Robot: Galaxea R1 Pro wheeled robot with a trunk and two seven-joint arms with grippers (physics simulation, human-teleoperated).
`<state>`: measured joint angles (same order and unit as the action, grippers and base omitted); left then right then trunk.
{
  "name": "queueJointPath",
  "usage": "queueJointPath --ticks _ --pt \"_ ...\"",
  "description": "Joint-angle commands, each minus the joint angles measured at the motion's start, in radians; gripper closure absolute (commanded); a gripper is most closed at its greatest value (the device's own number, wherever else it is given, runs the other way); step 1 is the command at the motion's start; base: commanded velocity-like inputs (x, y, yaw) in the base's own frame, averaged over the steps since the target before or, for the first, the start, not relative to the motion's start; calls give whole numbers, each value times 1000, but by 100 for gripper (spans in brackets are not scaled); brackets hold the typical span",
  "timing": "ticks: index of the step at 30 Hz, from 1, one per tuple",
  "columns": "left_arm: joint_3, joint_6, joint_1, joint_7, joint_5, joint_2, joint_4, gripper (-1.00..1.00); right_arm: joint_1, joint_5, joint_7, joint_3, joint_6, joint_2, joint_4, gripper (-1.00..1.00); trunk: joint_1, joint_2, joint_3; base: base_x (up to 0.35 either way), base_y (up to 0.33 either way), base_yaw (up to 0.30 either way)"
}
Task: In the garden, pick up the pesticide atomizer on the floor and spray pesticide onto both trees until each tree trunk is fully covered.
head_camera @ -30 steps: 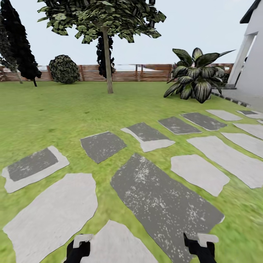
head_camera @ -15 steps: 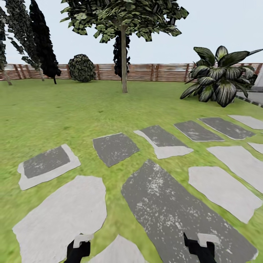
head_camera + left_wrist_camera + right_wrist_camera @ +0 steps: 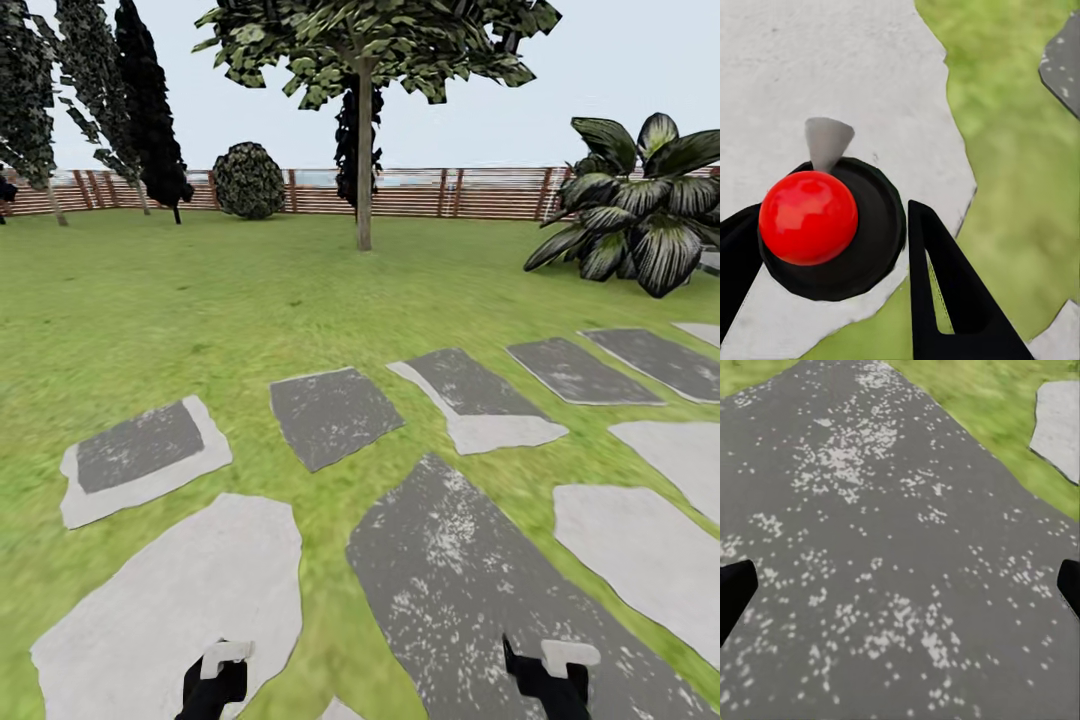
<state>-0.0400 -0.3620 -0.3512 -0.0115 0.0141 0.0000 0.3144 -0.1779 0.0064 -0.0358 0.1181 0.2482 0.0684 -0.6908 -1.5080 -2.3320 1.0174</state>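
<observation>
My left tool grips the pesticide atomizer, red cap up, bottle upright between the fingers. Right tool is wide, holding nothing. Nearest tree trunk stands well ahead across the lawn, roughly centred, so the left arm sprays.

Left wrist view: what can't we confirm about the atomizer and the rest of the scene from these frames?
- Pesticide atomizer, left wrist view: seen from above, so red cap and black shoulder hide label and body.
- Left tool, left wrist view: fingers flank the bottle; contact unclear, left fingertip hidden behind it.
- Right tool, right wrist view: fingers cut off by the side edges.
- Tree trunk, head view: too far to judge any spray cover.
- Far-left trees, head view: cropped by the edge.
</observation>
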Motion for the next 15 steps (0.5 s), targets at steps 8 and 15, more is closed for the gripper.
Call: queueJointPath --ticks 8,15 --pt "0 0 0 -1 0 0 0 100 0 25 -1 0 130 1 65 -100 0 0 0 338 0 1" --pt "0 0 0 -1 0 0 0 100 0 31 -7 3 310 3 138 -100 0 0 0 338 0 0"
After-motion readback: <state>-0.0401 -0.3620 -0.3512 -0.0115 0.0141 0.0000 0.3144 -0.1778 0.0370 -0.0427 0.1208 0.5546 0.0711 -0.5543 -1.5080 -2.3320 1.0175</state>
